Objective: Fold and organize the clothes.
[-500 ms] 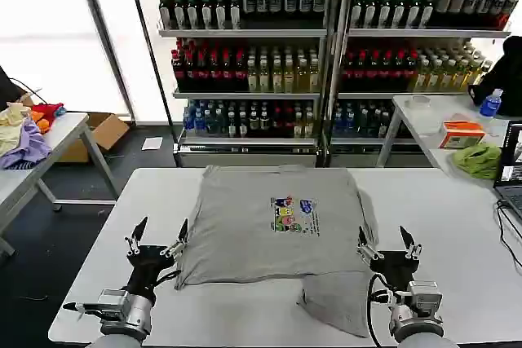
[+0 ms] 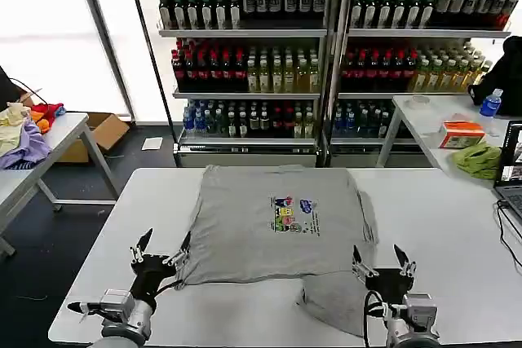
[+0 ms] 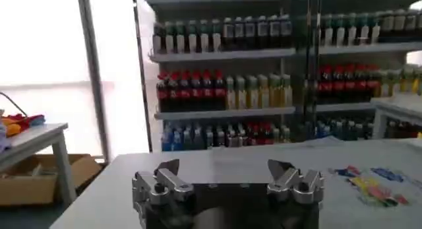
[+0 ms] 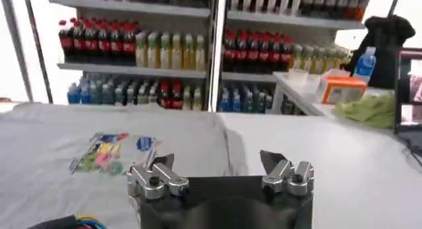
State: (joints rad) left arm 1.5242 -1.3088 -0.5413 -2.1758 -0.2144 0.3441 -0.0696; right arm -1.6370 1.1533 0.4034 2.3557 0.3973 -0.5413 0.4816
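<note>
A light grey shirt (image 2: 269,226) with a small multicoloured chest print (image 2: 292,213) lies flat on the white table (image 2: 440,201), one sleeve flap spread toward the front edge (image 2: 334,303). My left gripper (image 2: 164,246) hovers open by the shirt's front left corner, holding nothing. On the other side, my right gripper (image 2: 380,256) is open just beyond the shirt's front right edge, also holding nothing. In the left wrist view the gripper (image 3: 225,167) faces the table with the print (image 3: 369,184) off to one side. The right wrist view has the gripper (image 4: 217,159) above the shirt (image 4: 79,144).
Drink shelves (image 2: 326,46) stand behind the table. A side table (image 2: 457,112) at the right holds a green cloth (image 2: 479,159), an orange box (image 2: 462,132) and a bottle (image 2: 490,103). Coloured garments (image 2: 24,132) lie on a left table. A laptop (image 2: 511,169) sits at the right edge.
Both grippers have moved down a little toward the table, still open. The shirt has not moved.
</note>
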